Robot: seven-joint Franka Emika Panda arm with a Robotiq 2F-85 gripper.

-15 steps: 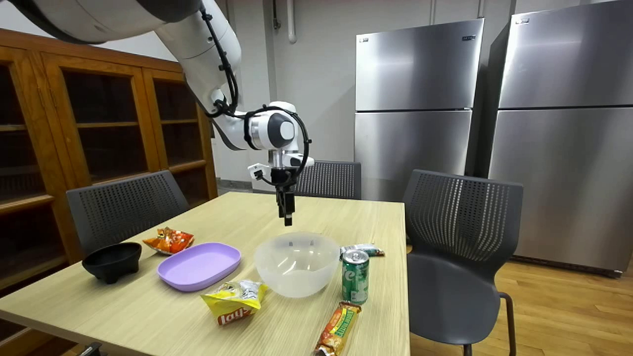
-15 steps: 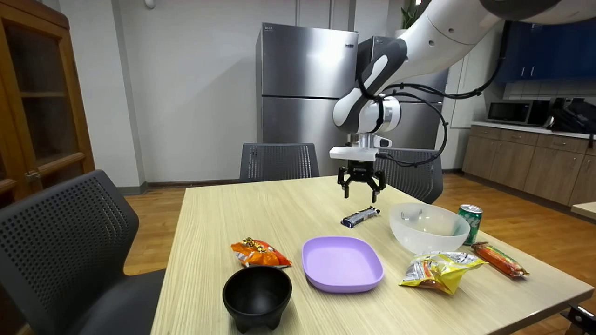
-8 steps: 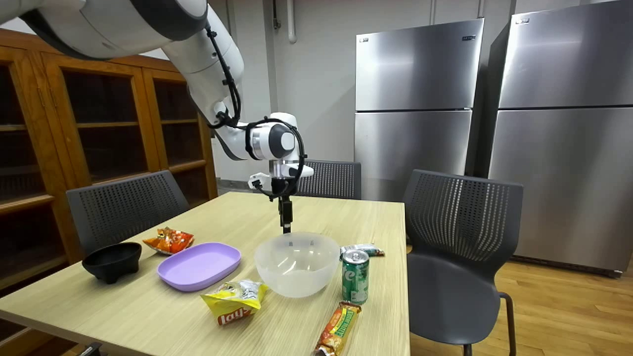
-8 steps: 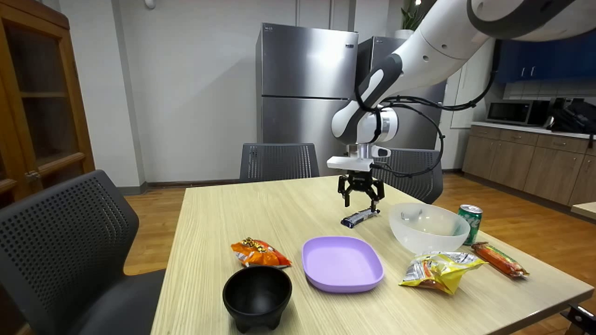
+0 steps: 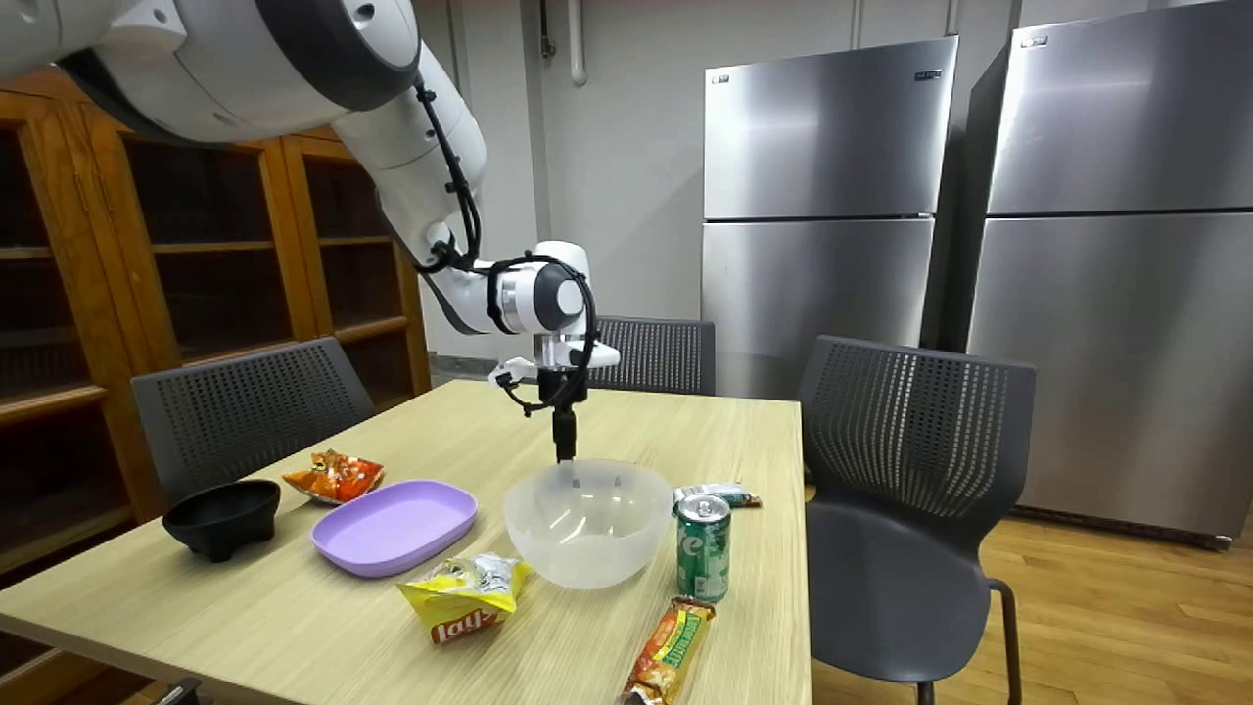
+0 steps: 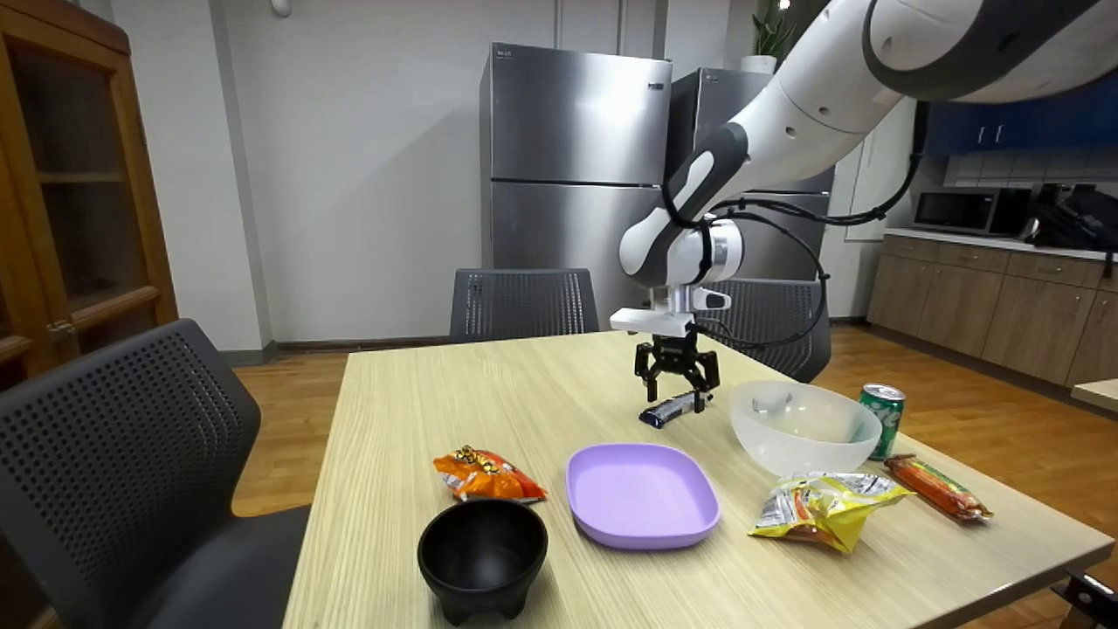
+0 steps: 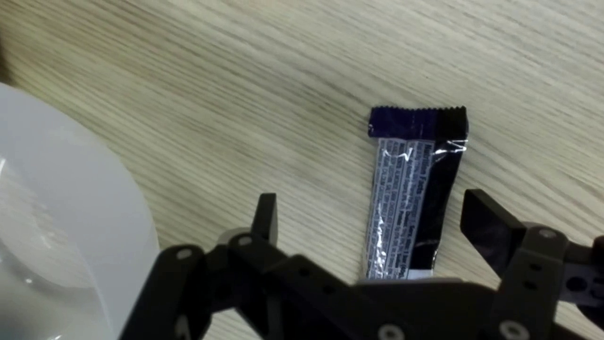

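Pointing down from bent arm [image 6: 790, 109]: pincer [image 7: 372, 203] wide apart, empty, over wrapped bar [image 7: 403, 198].

Grey chairs [image 5: 881, 587] stand around the table [image 6: 559, 393], a glazed cabinet [image 5: 206, 196] off one side of it, a counter [image 6: 952, 301] bearing a microwave [image 6: 956, 210] off the opposite side, and two gleaming fridges [image 5: 822, 294] beyond its far edge before a pale wall [image 6: 367, 175], with wooden floor [image 5: 1126, 607] around it.

The white arm [image 5: 409, 157] is bent and extends downward from above; the gripper [image 6: 675, 398] points straight down, and its two fingers [image 7: 490, 231] stand wide apart from each other.
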